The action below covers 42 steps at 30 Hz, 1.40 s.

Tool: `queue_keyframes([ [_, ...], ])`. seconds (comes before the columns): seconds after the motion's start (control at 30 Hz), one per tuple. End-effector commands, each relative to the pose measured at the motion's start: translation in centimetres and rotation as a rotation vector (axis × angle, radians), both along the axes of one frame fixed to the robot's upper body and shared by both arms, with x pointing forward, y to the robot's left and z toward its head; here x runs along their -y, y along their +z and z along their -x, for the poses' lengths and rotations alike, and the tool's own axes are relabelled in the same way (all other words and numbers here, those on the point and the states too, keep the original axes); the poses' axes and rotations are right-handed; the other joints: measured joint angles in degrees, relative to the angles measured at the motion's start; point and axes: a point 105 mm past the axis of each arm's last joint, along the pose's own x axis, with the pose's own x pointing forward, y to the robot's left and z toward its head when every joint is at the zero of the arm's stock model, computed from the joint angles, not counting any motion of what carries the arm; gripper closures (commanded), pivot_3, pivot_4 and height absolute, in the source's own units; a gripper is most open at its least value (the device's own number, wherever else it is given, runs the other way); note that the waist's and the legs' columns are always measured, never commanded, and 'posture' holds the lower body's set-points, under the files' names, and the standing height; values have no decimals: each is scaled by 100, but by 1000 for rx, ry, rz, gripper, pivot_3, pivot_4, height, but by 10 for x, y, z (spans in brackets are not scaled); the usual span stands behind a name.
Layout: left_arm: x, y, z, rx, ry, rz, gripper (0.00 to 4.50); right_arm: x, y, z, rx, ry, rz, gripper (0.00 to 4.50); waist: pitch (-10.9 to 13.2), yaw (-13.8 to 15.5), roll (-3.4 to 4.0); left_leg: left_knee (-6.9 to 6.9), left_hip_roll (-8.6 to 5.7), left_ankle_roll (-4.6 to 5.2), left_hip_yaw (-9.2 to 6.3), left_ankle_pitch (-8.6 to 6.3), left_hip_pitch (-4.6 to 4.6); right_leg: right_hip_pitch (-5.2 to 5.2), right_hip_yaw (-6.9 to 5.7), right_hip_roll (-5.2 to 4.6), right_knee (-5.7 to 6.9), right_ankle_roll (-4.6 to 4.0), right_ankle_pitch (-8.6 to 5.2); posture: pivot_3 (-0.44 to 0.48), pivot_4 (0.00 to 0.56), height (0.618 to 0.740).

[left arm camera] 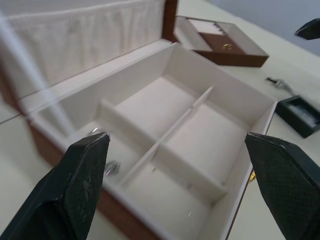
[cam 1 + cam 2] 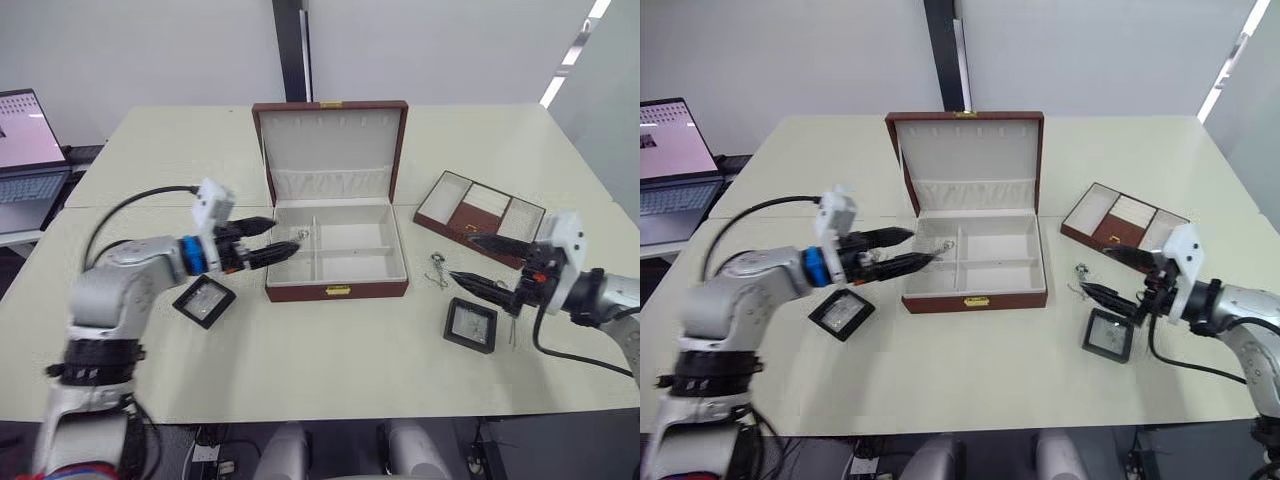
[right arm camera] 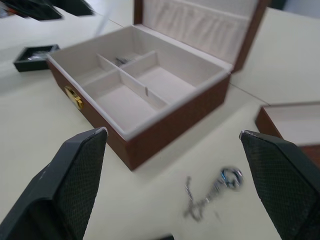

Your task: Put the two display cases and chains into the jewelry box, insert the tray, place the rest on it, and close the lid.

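The brown jewelry box stands open mid-table with its lid upright. My left gripper is open over the box's left edge, and a silver chain lies in the back-left compartment just below its fingertips. One black display case rests on the table left of the box. The other display case sits to the box's right, under my right gripper, which is open and holds nothing. A second chain lies on the table between the box and that gripper. The brown tray sits at the right rear.
A laptop is open on a side table at the far left. A black cable loops behind the left arm. A dark pillar rises behind the table's far edge.
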Motion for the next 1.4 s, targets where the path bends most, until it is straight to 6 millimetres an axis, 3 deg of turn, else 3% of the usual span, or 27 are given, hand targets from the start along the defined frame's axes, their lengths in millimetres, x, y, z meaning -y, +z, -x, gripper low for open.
queue_keyframes([
  [0.03, -37, 8, 14, 28, 94, -54, 43, 33, -2, 1, 3, -80, 25, 0, 0, 18, 0, 0, 0, 0, 3, 0, 1, 2, 1, -1, 0, 0, 0, 0, 150, 740],
  [0.27, -106, -7, 39, 8, 404, -88, 43, 89, -28, 1, -67, -238, 32, 0, 2, 32, 1, -1, 5, 1, 20, -1, 7, 8, 4, -4, -1, 1, 0, 0, 150, 740],
  [0.47, -164, -32, 71, -8, 701, -68, 43, 109, -42, -6, -53, -334, 23, 0, 2, 11, 4, -5, 11, 1, 34, -1, 15, 8, 14, -4, 0, 1, 0, 0, 150, 740],
  [0.6, -184, -48, 84, 3, 844, -59, 43, 114, -45, -13, -26, -376, 11, 0, 1, 22, 3, -5, 13, 1, 38, -1, 26, 16, 14, -4, 1, 1, 1, 0, 150, 740],
  [0.8, -186, -55, 89, 20, 889, -79, 43, 118, -49, -19, -14, -393, 17, 0, 0, 48, 1, -5, 9, 1, 35, -1, 22, 16, 13, -7, -2, 1, 1, 0, 150, 740],
  [1.17, -176, -50, 79, 69, 871, -78, 43, 129, -46, -18, 12, -432, 22, 0, 0, 33, 2, -5, 11, 1, 39, -2, 24, 16, 15, -6, -1, 1, 1, 0, 150, 740],
  [1.27, -167, -49, 72, 68, 825, -81, 43, 130, -44, -16, 16, -430, 26, 0, 0, 32, 2, -5, 11, 1, 38, -1, 24, 16, 15, -6, -1, 0, 1, 0, 150, 740],
  [1.4, -145, -53, 67, 18, 665, -129, 43, 117, -38, -14, 15, -352, 4, 0, 0, 32, 2, -5, 10, 1, 39, -2, 23, 17, 15, -6, -1, 0, 1, 0, 150, 740],
])
